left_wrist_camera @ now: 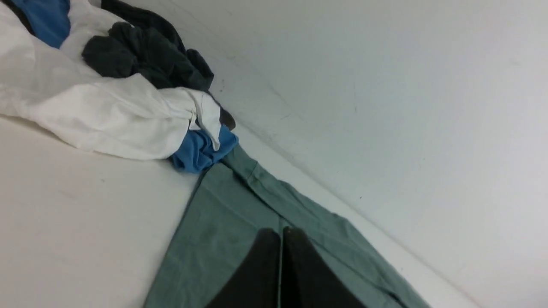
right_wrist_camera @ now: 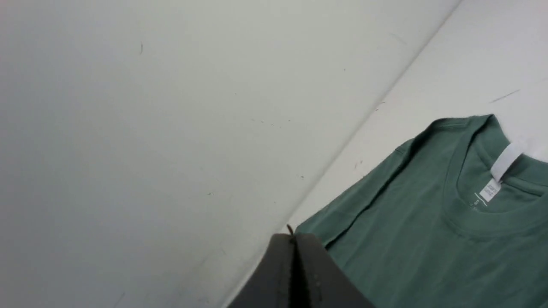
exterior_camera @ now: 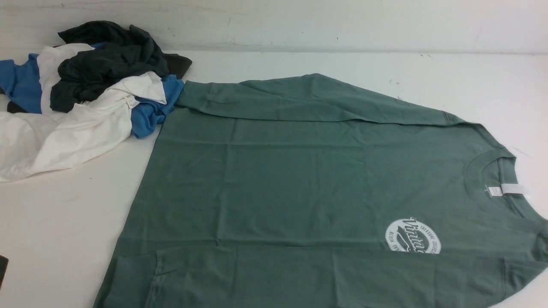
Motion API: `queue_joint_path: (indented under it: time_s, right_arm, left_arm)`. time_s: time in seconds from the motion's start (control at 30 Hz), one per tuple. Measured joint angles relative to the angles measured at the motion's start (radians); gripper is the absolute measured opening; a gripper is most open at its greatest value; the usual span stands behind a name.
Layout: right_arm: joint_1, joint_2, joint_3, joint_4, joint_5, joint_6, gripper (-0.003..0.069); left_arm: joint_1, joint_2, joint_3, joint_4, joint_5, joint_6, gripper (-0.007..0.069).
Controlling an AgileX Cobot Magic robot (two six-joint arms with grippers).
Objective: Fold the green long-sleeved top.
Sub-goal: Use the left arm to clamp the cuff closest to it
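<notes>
both claws pinched together, empty: left claw (left_wrist_camera: pixel 280 234), right claw (right_wrist_camera: pixel 293 238). green top (exterior_camera: pixel 299 179) spread flat, apparently for folding; spare clothes (exterior_camera: pixel 85 98) heaped far left.

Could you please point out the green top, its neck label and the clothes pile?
green top (exterior_camera: pixel 278 179): front view, middle of its body.
neck label (exterior_camera: pixel 513 189): front view, the white strip.
clothes pile (exterior_camera: pixel 98 72): front view, dark garment on top.
</notes>
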Motion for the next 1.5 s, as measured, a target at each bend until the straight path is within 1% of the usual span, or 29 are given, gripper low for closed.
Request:
queue_joint_path:
  time_s: [0.03,0.13,0.17,0.23,0.33,0.37,0.43,0.47,0.5,0.53,0.57,0.6,0.63,0.7,0.77,0.8,0.83,0.87,0.97,1.07,1.1,1.13,1.17,1.27,1.37,1.5]
  right_arm:
    - [0.0,0.0,0.0,0.009,-0.01,0.002,-0.0015]
    - [0.0,0.0,0.0,0.034,-0.044,0.015,-0.0015]
    - [0.0,0.0,0.0,0.037,-0.047,0.015,-0.0015]
    - [0.005,0.0,-0.024,0.052,-0.044,0.015,-0.0015]
    - [0.021,0.0,-0.16,0.002,0.007,-0.057,-0.0015]
    - [0.031,0.011,-0.246,-0.036,0.053,-0.116,-0.0015]
    - [0.042,0.054,-0.372,-0.084,0.12,-0.187,-0.0015]
    - [0.045,0.087,-0.438,-0.106,0.185,-0.219,-0.0015]
    - [0.047,0.116,-0.487,-0.119,0.231,-0.241,-0.0015]
    - [0.051,0.21,-0.617,-0.145,0.356,-0.295,-0.0015]
    - [0.051,0.292,-0.711,-0.159,0.459,-0.325,-0.0015]
    - [0.051,0.292,-0.727,-0.159,0.502,-0.331,-0.0015]
    - [0.051,0.407,-0.826,-0.168,0.659,-0.374,-0.0015]
    - [0.051,0.559,-0.951,-0.168,0.895,-0.444,-0.0015]
    - [0.051,0.663,-1.014,-0.161,1.057,-0.511,-0.0015]
    - [0.051,0.709,-1.032,-0.152,1.095,-0.54,-0.0015]
    - [0.051,0.709,-1.032,-0.152,1.102,-0.547,-0.0015]
    - [0.051,0.767,-1.041,-0.13,1.135,-0.596,-0.0015]
    - [0.051,0.832,-1.03,-0.069,1.154,-0.68,-0.0015]
    - [0.051,0.849,-0.998,-0.013,1.157,-0.747,-0.0015]
    - [0.051,0.851,-0.978,0.009,1.158,-0.795,-0.0015]
    - [0.051,0.851,-0.975,0.015,1.158,-0.806,-0.0015]
    - [0.051,0.853,-0.956,0.026,1.159,-0.836,-0.0015]
    - [0.051,0.853,-0.93,0.029,1.161,-0.856,-0.0015]
    - [0.051,0.854,-0.915,0.03,1.161,-0.862,-0.0015]
    - [0.051,0.854,-0.907,0.034,1.161,-0.864,-0.0015]
  left_arm:
    - [0.0,0.0,0.0,-0.028,-0.069,-0.001,-0.0004]
    - [0.0,0.0,-0.016,-0.062,-0.182,-0.003,-0.0004]
    - [0.0,0.0,-0.02,-0.064,-0.187,-0.003,-0.0004]
    - [0.0,0.0,-0.108,-0.066,-0.197,0.021,-0.0004]
    - [0.0,0.004,-0.231,-0.035,-0.121,0.096,-0.0004]
    - [0.0,0.027,-0.297,-0.011,-0.057,0.15,-0.0004]
    - [0.0,0.083,-0.357,0.014,0.015,0.209,-0.0004]
    - [0.0,0.123,-0.397,0.022,0.075,0.237,-0.0004]
    - [0.0,0.157,-0.413,0.027,0.1,0.256,-0.0004]
    - [0.0,0.263,-0.479,0.034,0.23,0.298,-0.0004]
    - [0.0,0.34,-0.514,0.038,0.313,0.318,-0.0004]
    - [0.0,0.356,-0.521,0.039,0.33,0.321,-0.0004]
    - [0.0,0.472,-0.566,0.046,0.456,0.342,-0.0004]
    - [0.0,0.662,-0.628,0.067,0.65,0.357,-0.0004]
    - [0.0,0.832,-0.673,0.099,0.79,0.364,-0.0004]
    - [0.0,0.899,-0.689,0.115,0.831,0.367,-0.0004]
    - [0.0,0.932,-0.693,0.122,0.84,0.369,-0.0004]
    - [-0.001,1.041,-0.719,0.151,0.888,0.383,-0.0004]
    - [-0.025,1.23,-0.766,0.204,0.91,0.394,-0.0004]
    - [-0.069,1.358,-0.797,0.251,0.907,0.381,-0.0004]
    - [-0.111,1.422,-0.819,0.295,0.894,0.346,-0.0004]
    - [-0.115,1.436,-0.821,0.3,0.891,0.334,-0.0004]
    - [-0.145,1.481,-0.843,0.341,0.87,0.285,-0.0004]
    - [-0.161,1.515,-0.867,0.385,0.853,0.222,-0.0004]
    - [-0.161,1.518,-0.877,0.435,0.852,0.19,-0.0004]
    - [-0.16,1.521,-0.878,0.501,0.834,0.176,0.0]
